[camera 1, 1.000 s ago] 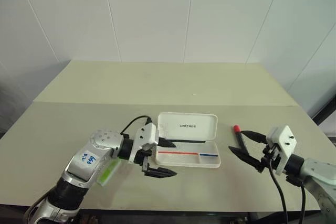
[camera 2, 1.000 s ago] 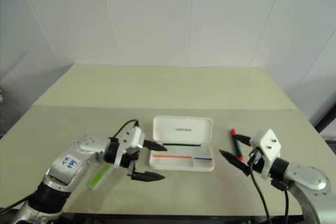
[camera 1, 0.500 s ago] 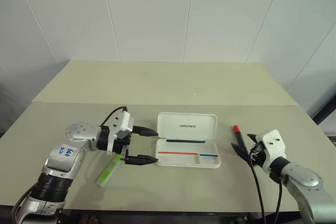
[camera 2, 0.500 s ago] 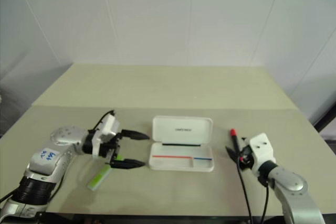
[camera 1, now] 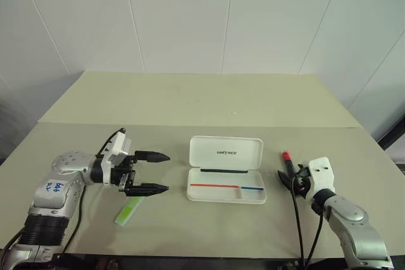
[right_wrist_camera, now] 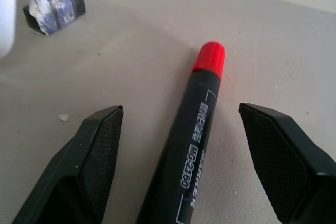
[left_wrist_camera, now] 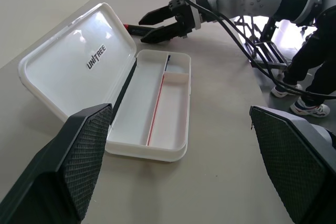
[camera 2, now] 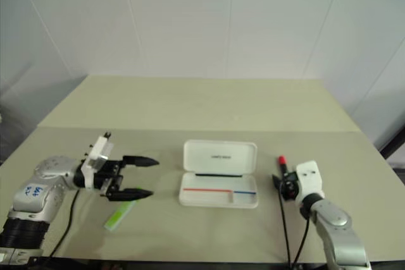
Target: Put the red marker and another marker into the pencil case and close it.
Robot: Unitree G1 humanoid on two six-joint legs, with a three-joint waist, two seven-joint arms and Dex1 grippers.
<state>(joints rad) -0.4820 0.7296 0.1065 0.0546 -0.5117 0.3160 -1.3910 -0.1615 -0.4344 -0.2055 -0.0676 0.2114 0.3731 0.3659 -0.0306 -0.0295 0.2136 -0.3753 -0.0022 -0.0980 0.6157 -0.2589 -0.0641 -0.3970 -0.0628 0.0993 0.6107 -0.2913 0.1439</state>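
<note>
My right gripper [right_wrist_camera: 178,145] is spread wide, straddling the red marker [right_wrist_camera: 195,139] on the table [camera 1: 209,102]. My left gripper [camera 1: 155,172] gapes empty beside the open pencil case [camera 1: 226,177], above the green highlighter [camera 1: 129,210]

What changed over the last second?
The left gripper swung out to the robot's left, away from the pencil case, uncovering the green highlighter. The right gripper dropped to straddle the red marker, jaws open. Case, marker and highlighter stayed put.

Head stereo pair down over table [camera 1: 190,102]; wrist cameras low, close
</note>
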